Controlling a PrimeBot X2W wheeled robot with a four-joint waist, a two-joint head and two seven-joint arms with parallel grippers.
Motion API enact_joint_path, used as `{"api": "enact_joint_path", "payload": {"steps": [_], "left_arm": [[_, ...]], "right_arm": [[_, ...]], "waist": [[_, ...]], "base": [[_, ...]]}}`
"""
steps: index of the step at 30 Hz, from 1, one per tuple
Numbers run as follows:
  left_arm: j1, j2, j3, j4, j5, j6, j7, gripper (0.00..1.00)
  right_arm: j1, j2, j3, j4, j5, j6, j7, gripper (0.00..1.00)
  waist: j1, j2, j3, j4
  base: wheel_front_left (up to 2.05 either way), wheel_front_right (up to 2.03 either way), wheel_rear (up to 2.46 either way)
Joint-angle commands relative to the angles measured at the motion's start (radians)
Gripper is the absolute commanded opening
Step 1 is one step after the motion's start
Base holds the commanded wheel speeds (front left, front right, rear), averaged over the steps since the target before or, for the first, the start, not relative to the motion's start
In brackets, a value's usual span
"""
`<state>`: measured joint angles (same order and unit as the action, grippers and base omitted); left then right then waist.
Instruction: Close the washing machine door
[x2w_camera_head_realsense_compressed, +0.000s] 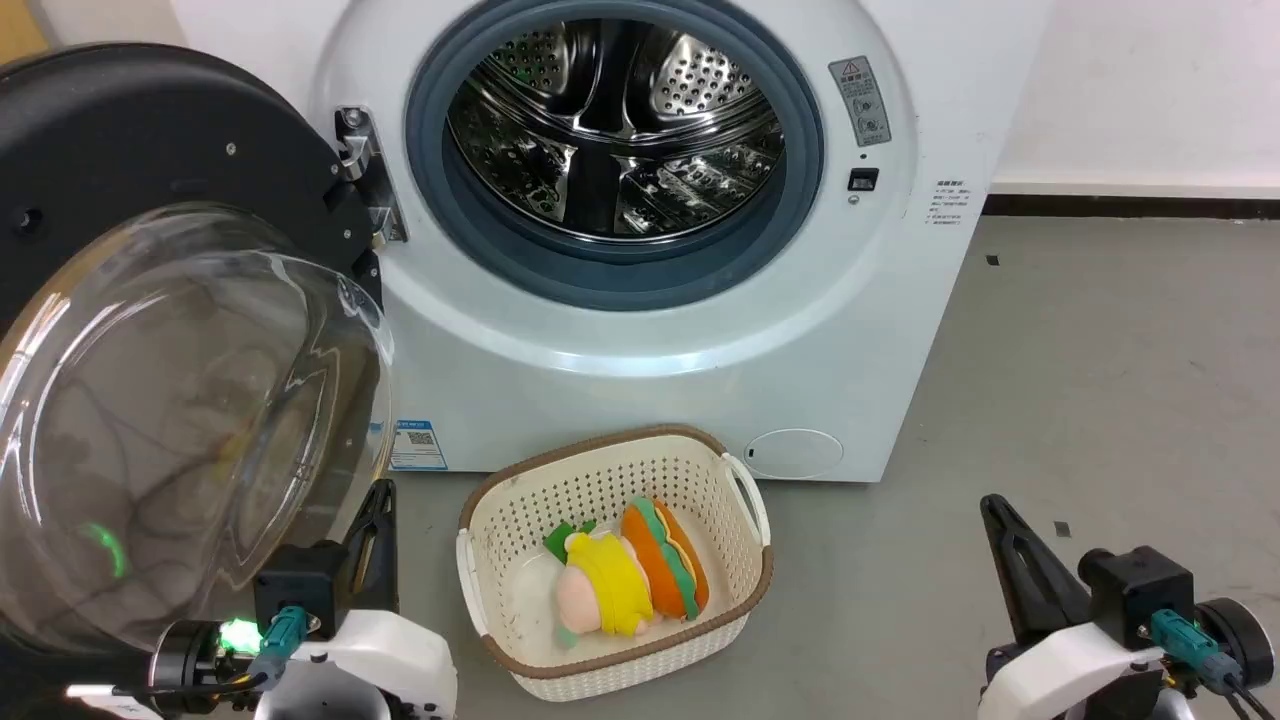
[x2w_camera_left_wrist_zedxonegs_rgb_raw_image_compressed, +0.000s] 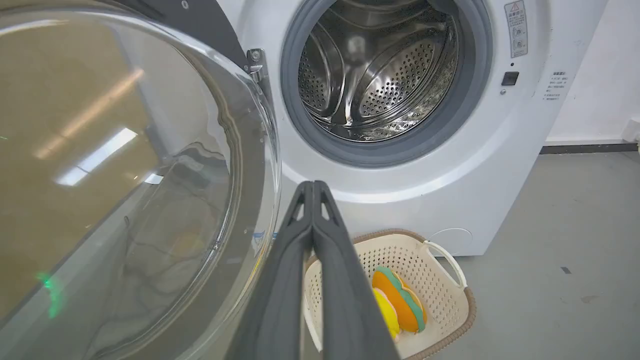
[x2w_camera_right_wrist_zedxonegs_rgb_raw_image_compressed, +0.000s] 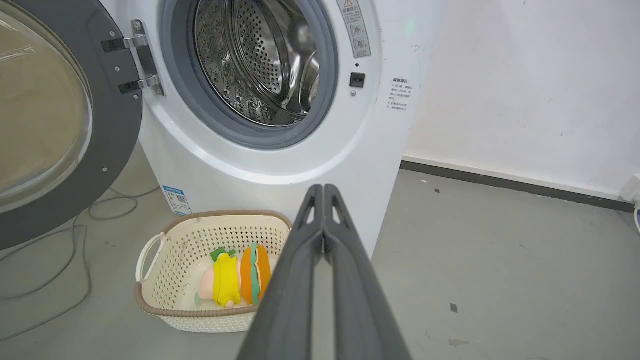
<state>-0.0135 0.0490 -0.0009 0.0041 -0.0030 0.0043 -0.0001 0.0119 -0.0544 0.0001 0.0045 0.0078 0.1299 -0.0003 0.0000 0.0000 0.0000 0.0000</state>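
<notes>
The door stands wide open, swung out on its hinge to the left of the machine, with the black rim uppermost in the head view and the clear glass bowl bulging toward the camera. The drum is left fully exposed inside the grey gasket, and its perforated steel is seen bare. A small black latch is set into the white front to the right of the opening, below a grey label, and a blue sticker is fixed low on the front, partly behind the edge of the glass. A cream basket with a brown rim is placed on the grey floor just before the machine, and in it a yellow toy and an orange toy are laid side by side, touching. The left gripper is held low, just beside the lower edge of the glass bowl, its fingers pressed together with nothing between them; whether they touch the glass cannot be settled, though in the left wrist view a narrow gap seems to lie between the two. The right gripper is held low at the right, well apart from door and basket, its fingers likewise brought together and holding nothing. In the right wrist view a thin cable is seen trailing over the floor beneath the door.
</notes>
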Motion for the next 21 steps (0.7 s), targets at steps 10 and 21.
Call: {"api": "enact_joint_path", "payload": {"steps": [10,21], "left_arm": [[0.013,0.001,0.001,-0.004,0.003,-0.004,0.0,0.0],[0.0,0.0,0.0,0.0,0.0,0.0,0.0,1.0]], "right_arm": [[-0.012,0.004,0.0,-0.005,-0.008,0.001,0.0,0.0],[0.0,0.0,-0.001,0.0,0.0,0.0,0.0,1.0]], "waist": [[0.0,0.0,0.0,0.0],[0.0,0.0,0.0,0.0]], "base": [[0.0,0.0,0.0],[0.0,0.0,0.0]]}}
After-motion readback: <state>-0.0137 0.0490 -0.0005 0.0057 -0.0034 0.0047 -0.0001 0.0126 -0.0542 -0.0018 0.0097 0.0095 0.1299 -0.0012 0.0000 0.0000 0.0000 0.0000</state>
